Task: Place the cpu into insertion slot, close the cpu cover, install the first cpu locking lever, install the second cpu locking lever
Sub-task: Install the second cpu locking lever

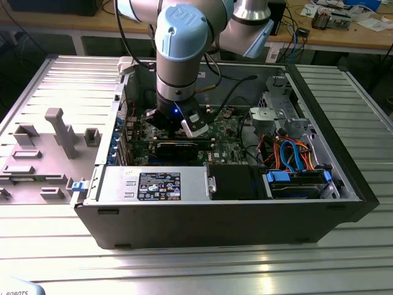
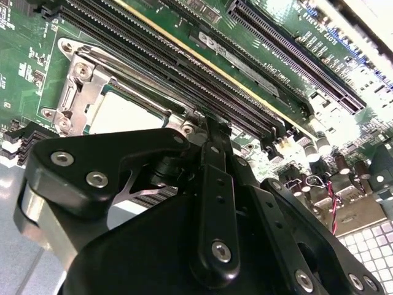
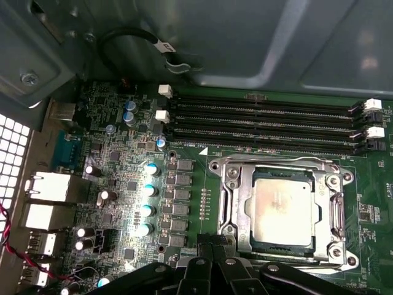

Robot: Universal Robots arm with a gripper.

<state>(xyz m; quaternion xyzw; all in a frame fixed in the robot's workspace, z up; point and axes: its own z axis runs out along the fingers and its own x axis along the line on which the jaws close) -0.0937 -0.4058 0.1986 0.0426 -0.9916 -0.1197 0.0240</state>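
More than one step looks done — the cpu (image 3: 285, 212) is seated in the insertion slot (image 3: 284, 251), framed by the cpu cover (image 3: 233, 212). Levers are judged down; the gripper (image 3: 212, 249), seemingly clenched and empty, is held just beside.

Even room light outside the case, glare at the wrist cameras.

In the exterior view the ribbed worktop (image 1: 55, 80) is evenly lit, while the computer case (image 1: 245, 227) interior is shadowed beneath the arm. In the first wrist view the cpu (image 3: 285, 212) is washed out by glare, and a bright patch is seen on the green circuit board (image 3: 135, 203). In the second wrist view the hand (image 2: 206, 129) is rendered dark but sharp, and one corner is overexposed.
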